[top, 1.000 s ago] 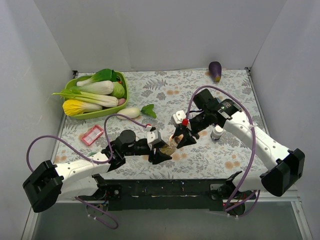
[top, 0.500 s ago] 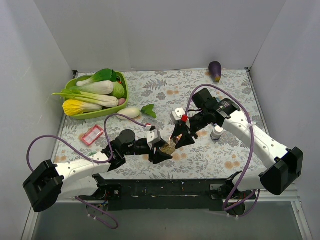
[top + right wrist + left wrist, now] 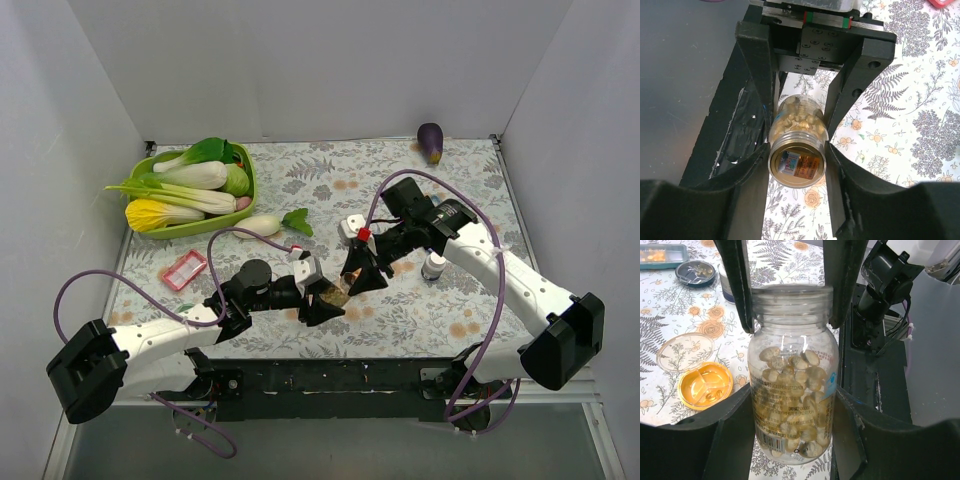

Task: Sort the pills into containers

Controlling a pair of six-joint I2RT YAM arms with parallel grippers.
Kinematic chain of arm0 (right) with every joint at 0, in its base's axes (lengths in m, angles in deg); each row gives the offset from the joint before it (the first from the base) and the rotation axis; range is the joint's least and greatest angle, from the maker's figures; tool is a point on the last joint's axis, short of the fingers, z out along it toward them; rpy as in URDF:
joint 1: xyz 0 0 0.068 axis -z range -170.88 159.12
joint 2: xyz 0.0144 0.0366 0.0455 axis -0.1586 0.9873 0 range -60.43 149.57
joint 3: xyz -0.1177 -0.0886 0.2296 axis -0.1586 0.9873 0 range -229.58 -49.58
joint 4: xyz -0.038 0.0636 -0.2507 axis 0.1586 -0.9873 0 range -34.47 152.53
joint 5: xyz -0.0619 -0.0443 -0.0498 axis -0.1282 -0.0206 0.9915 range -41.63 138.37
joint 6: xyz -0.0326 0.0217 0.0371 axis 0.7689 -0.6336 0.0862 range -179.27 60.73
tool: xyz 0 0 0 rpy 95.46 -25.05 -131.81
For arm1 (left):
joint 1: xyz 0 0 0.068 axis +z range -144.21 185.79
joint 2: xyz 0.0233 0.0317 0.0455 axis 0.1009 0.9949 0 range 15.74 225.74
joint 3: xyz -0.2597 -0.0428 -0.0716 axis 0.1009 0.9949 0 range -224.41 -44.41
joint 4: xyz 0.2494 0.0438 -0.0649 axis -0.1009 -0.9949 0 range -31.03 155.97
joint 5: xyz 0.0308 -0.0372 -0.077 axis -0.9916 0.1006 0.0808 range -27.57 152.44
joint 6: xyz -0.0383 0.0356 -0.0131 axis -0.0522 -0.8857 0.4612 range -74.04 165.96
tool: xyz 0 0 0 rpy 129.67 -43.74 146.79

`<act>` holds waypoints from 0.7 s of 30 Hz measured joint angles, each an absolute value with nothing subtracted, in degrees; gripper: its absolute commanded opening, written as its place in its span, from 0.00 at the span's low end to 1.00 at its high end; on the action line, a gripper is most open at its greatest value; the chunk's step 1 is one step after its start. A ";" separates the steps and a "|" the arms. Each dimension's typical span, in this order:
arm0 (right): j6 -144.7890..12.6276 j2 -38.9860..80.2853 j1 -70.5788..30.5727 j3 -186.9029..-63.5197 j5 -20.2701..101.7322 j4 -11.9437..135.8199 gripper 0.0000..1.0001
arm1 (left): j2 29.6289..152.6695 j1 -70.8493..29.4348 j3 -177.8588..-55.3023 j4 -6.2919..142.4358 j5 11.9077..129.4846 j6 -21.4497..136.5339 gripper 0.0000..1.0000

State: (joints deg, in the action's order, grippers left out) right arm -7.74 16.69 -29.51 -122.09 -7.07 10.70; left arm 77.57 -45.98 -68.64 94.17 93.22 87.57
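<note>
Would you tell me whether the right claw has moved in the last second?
Yes. The right claw, on the pill bottle, has shifted slightly left and farther back, away from the small white vial.
</note>
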 measured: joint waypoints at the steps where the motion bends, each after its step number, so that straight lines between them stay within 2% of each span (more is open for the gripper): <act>1: -8.13 16.69 -29.51 -122.09 -6.98 10.74 0.60 | 77.59 -45.98 -68.62 94.22 93.11 87.68 0.00; 3: -8.55 16.78 -29.57 -122.07 -6.04 10.70 0.68 | 77.59 -45.98 -68.55 95.88 92.85 87.98 0.00; 12: -8.53 17.26 -29.62 -121.96 -4.05 10.07 0.71 | 77.57 -46.09 -68.55 101.76 92.83 88.90 0.00; 21: -8.09 17.19 -29.62 -121.96 -4.05 9.93 0.87 | 77.52 -46.09 -68.38 102.48 92.83 89.64 0.00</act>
State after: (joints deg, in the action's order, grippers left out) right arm -8.09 17.19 -29.62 -121.96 -4.05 9.93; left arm 77.52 -46.09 -68.38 102.48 92.83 89.64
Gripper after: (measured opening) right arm 0.838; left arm 0.509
